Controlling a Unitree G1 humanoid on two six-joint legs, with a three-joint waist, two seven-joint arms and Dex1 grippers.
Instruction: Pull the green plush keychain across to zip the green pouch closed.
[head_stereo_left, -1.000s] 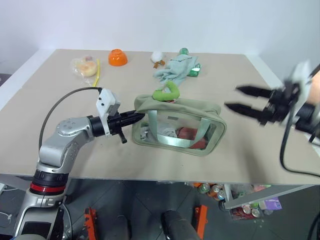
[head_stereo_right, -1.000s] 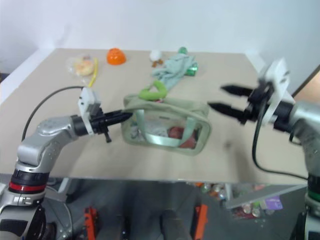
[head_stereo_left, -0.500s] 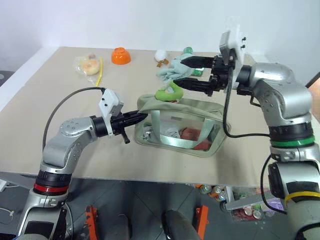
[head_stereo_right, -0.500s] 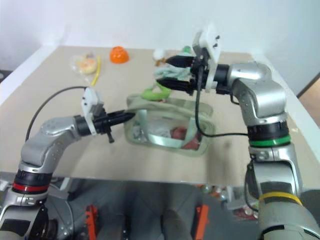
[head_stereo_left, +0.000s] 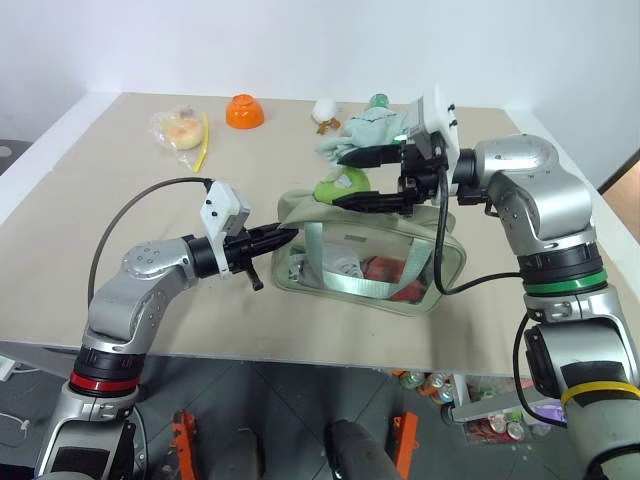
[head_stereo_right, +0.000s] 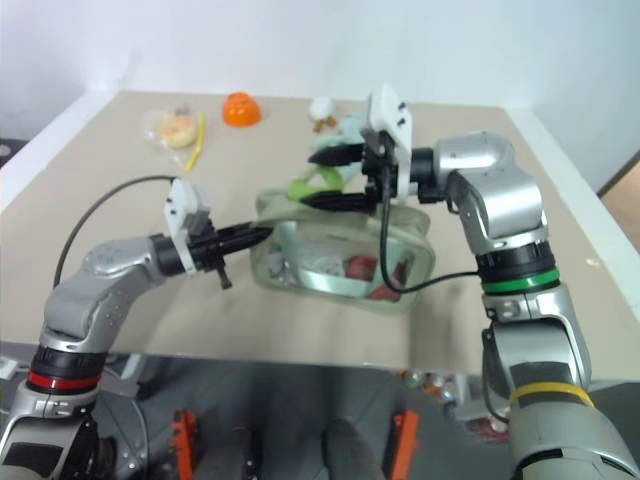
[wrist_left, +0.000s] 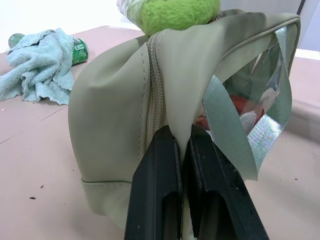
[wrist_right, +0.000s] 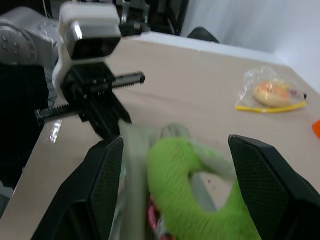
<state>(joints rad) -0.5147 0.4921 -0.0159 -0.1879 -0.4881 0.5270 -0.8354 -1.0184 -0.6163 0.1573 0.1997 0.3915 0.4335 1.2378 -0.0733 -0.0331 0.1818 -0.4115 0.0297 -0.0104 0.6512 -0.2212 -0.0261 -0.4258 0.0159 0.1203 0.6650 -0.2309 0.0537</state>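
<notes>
Already the two black fingers of the left gripper (wrist_left: 182, 165) are pressed together on a fold of cloth at the end of the boxy olive-green fabric pouch with clear plastic side windows (head_stereo_left: 365, 255), beside the closed-looking end of its zipper seam; that pinch sits at the pouch's nine o'clock in the head view. The right gripper (wrist_right: 175, 170) has its fingers spread wide, one on each side of the small lime-green fuzzy crescent-shaped plush keychain (wrist_right: 187, 187), not touching it as far as can be seen. The keychain sits on top of the pouch at about eleven o'clock, near the pinched end. It looks soft, light and squashy, so a grip on the fluff alone would likely compress and slip; taking it low, close to where it meets the zipper pull, should carry the tug better. The pouch is limp fabric and will probably buckle or slide unless its end is held taut against the pull. Beyond, at twelve o'clock on the beige table (head_stereo_left: 120, 170), lies a crumpled pale mint-green cloth (head_stereo_left: 370, 130).
</notes>
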